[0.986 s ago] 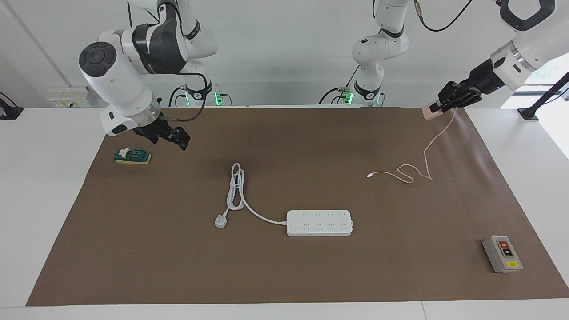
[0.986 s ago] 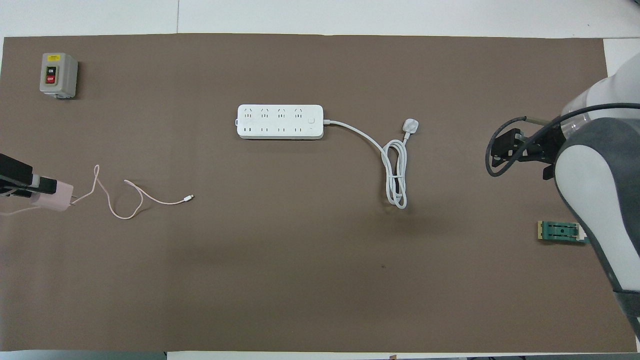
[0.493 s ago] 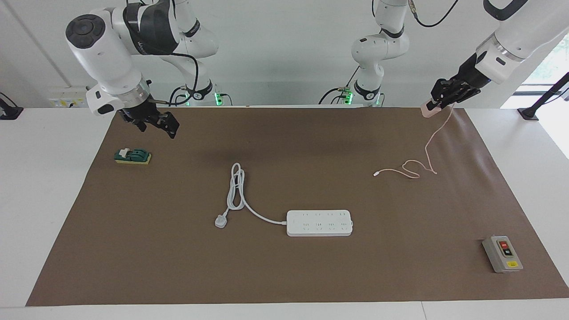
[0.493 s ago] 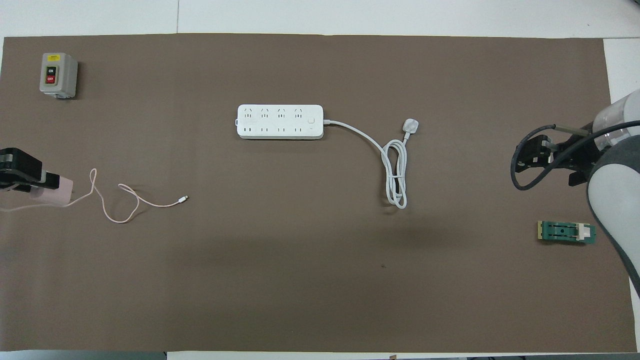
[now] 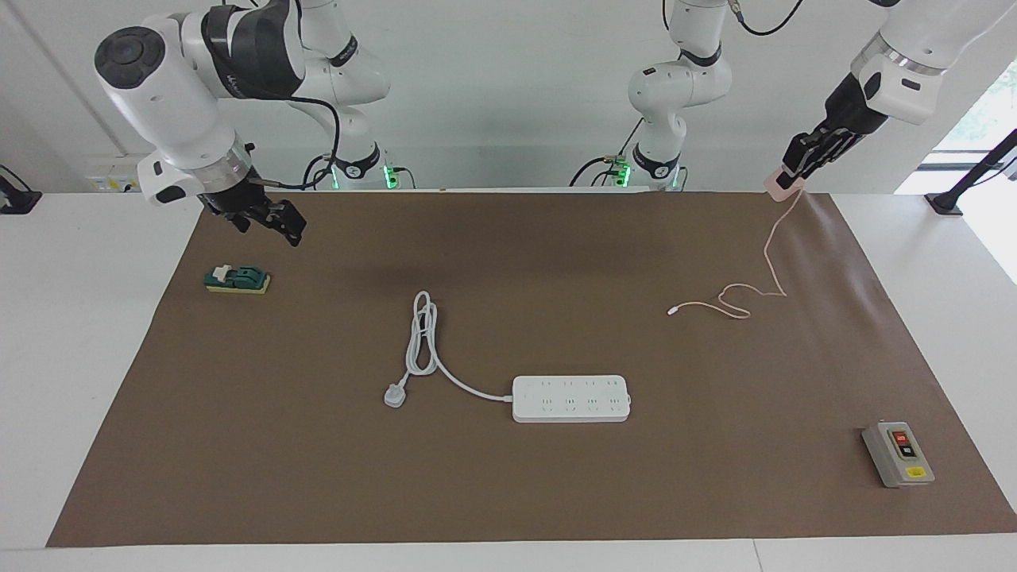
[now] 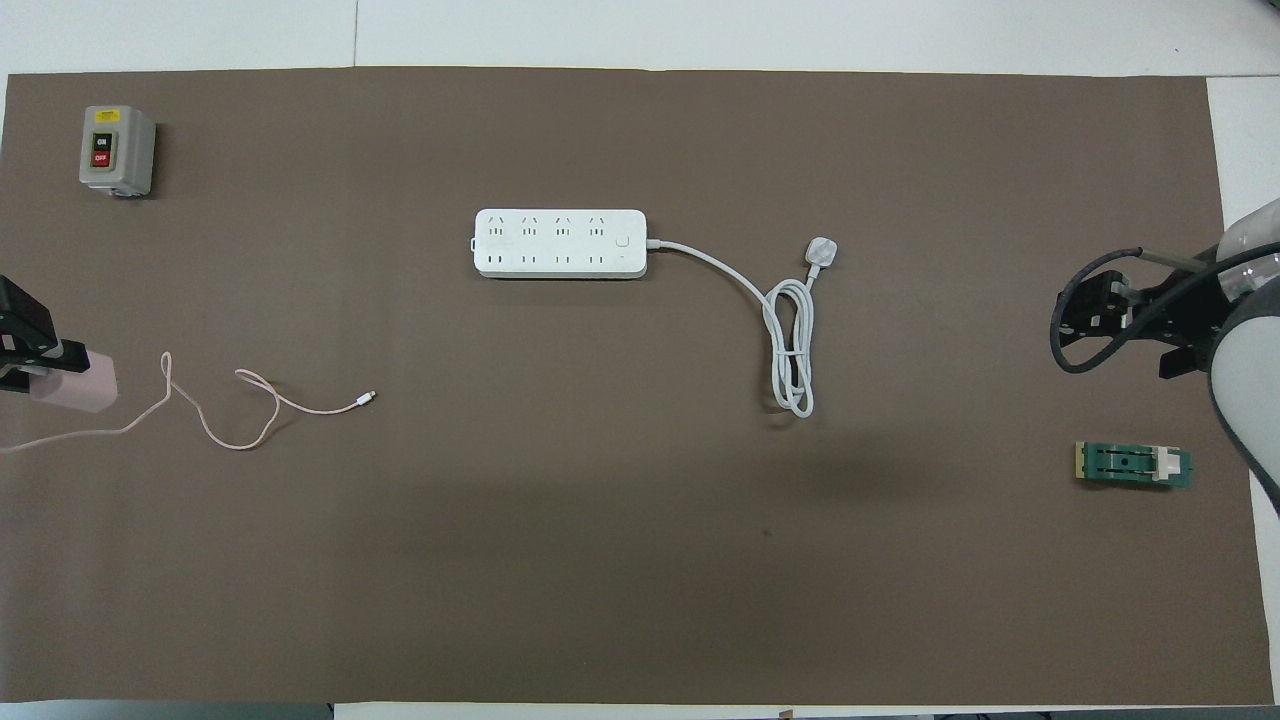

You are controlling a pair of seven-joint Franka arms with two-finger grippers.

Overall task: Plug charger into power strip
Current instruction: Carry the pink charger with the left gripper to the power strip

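Left gripper (image 5: 786, 176) is clamped on the charger (image 5: 777, 185), lifted off the mat (image 5: 556, 492) toward the left arm's end from the power strip (image 5: 571, 398), so the prongs can be turned toward the sockets. Its thin pink cable (image 5: 763, 262) hangs down and coils on the mat, nearer the robots than the strip. Right gripper (image 5: 274, 221) waits with fingers spread, holding nothing, over the mat beside the green switch block (image 5: 237, 280), well apart from the strip. A grey button box (image 5: 898, 454) sits farther from the robots than the strip
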